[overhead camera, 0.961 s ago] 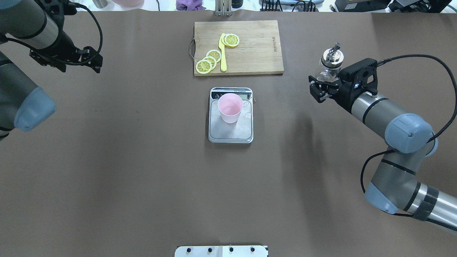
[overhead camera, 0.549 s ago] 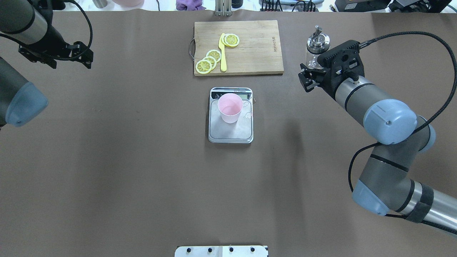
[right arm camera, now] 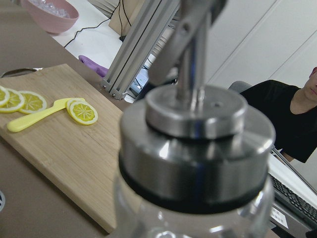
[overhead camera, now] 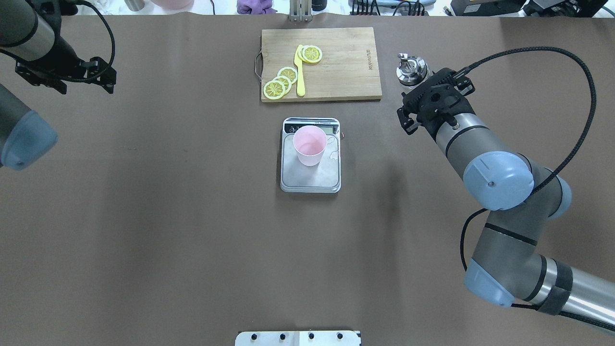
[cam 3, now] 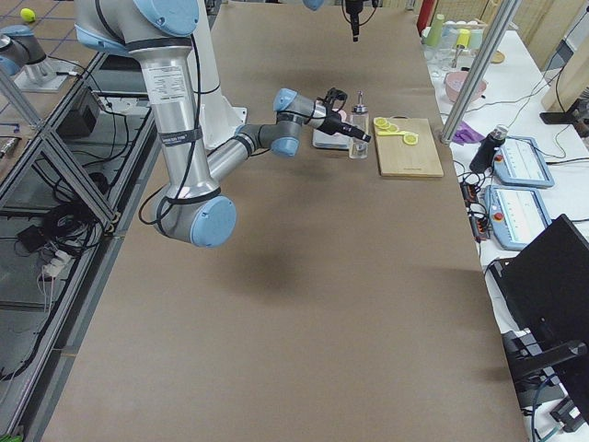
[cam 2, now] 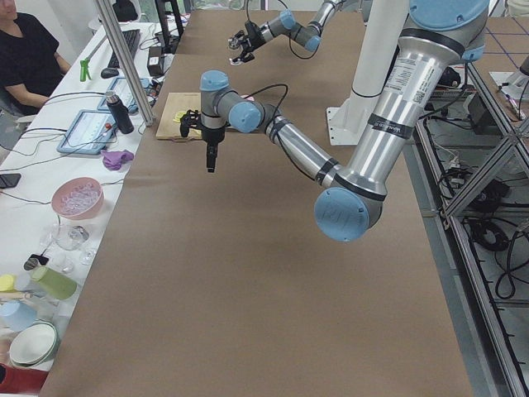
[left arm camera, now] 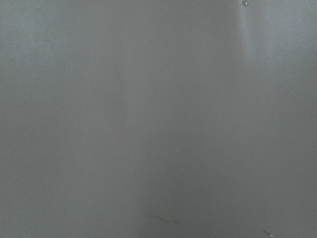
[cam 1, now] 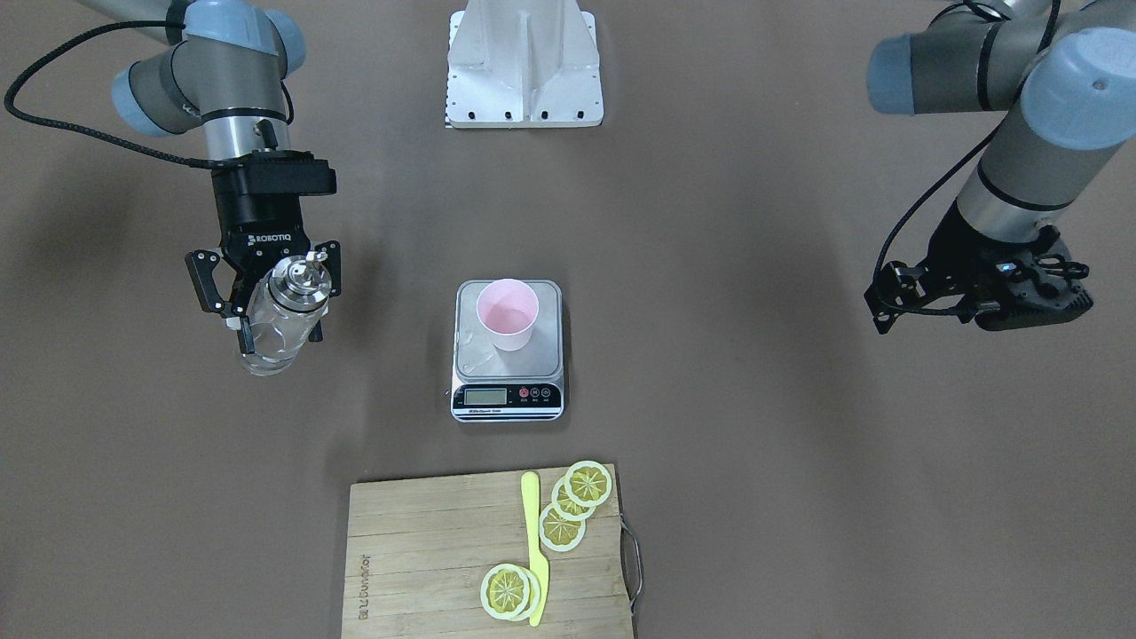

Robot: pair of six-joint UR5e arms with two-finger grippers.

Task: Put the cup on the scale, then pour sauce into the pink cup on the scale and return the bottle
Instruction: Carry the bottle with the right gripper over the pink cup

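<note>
Right pincer (cam 1: 278, 330) clamps the tilted bottle (cam 1: 282, 306), well apart from the scale (cam 1: 541, 355) bearing the cup (cam 1: 507, 313); left pincer (cam 1: 885, 300) stands apart.

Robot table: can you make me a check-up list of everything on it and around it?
Surface: brown table cover, bare over most of it.
Job's things: pink cup stands upright on the scale; the bottle is held tilted beside the board, away from the scale.
Clutter: wooden cutting board with lemon slices and a yellow knife.
Grippers: right gripper shut on the bottle; left gripper open, empty, off to the side.
Cables: a black cable loops from the right wrist, and another from the left.
Surroundings: a person sits at a side desk, which holds a pink bowl.
</note>
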